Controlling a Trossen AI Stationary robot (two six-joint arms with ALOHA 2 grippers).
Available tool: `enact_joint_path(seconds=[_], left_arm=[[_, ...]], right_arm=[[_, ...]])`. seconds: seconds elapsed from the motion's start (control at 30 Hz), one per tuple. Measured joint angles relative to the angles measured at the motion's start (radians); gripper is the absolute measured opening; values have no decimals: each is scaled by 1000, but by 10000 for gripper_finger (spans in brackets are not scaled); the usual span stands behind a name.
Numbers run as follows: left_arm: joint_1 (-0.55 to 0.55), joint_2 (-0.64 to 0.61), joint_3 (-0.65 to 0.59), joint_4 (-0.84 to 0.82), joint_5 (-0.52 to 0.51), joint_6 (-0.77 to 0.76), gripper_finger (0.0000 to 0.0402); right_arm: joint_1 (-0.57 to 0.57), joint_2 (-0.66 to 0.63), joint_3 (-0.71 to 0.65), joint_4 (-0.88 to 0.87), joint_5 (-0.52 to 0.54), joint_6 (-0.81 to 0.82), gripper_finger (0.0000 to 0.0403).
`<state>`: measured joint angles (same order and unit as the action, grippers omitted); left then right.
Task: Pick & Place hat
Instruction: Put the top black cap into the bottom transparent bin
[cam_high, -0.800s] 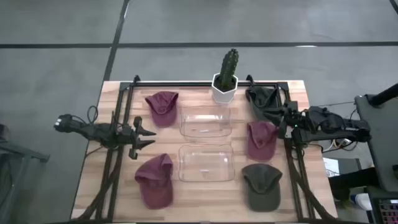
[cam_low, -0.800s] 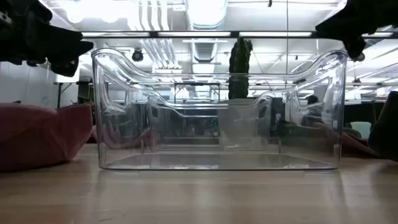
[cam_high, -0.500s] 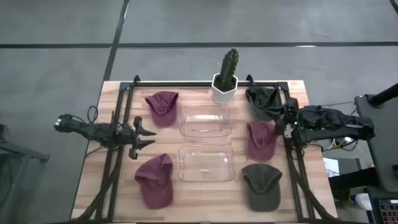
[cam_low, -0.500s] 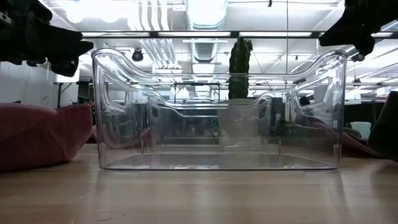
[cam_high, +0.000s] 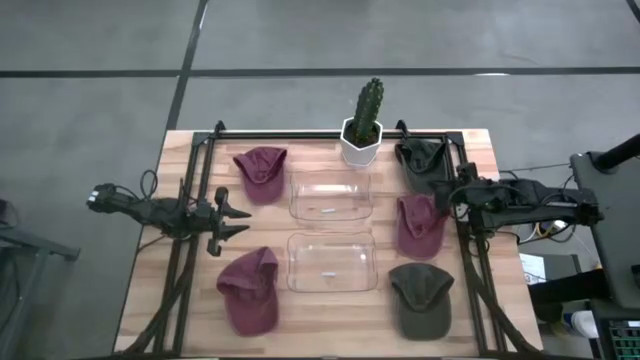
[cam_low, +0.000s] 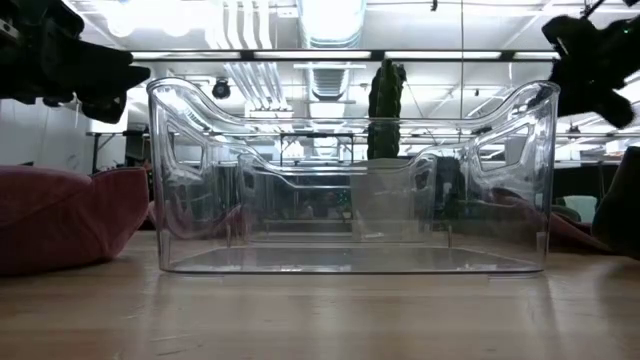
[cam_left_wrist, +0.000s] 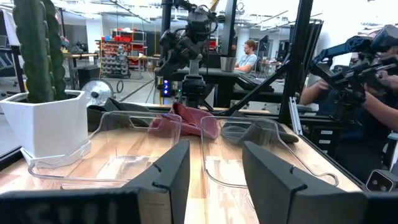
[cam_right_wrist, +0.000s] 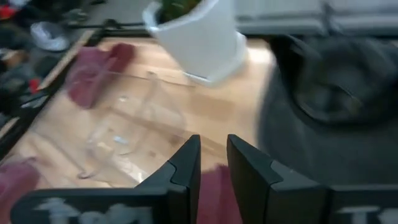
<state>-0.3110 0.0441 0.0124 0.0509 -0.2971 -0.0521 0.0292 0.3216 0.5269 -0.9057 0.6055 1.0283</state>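
My right end effector (cam_high: 452, 196) hangs at the right edge of the table (cam_high: 180, 290), between two hats. Its fingers (cam_right_wrist: 249, 177) stand with a narrow gap and grasp nothing. Just below its tips lies the maroon hat (cam_high: 418, 226) (the one I take as the task's thing). The long axis of this hat runs along the table's depth, and I cannot tell for sure which end is the brim. A dark hat (cam_high: 421, 161) lies just beyond the tips, near the white cactus pot (cam_high: 360, 143). Two clear bins (cam_high: 331, 261) stand further out in front of it. My left end effector (cam_high: 240, 221) waits at the opposite edge, its fingers apart and empty, with a maroon hat on each side.
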Motion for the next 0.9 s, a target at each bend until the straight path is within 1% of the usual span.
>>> enact_joint_path(seconds=[0.1,0.17,0.3,0.5,0.6,0.7,0.9], left_arm=[[0,0,0,0,0,0,140],[0,0,0,0,0,1,140],[0,0,0,0,0,15,140],[0,0,0,0,0,19,140],[0,0,0,0,0,19,140],[0,0,0,0,0,20,140],[0,0,0,0,0,23,140]], right_arm=[[0,6,34,-95,1,101,68],[0,3,50,-112,4,109,68],[0,1,77,-98,23,13,74],[1,1,93,-71,25,-58,82],[1,1,105,-68,1,-95,81],[1,3,128,-55,0,-115,78],[0,70,203,-68,1,-163,96]])
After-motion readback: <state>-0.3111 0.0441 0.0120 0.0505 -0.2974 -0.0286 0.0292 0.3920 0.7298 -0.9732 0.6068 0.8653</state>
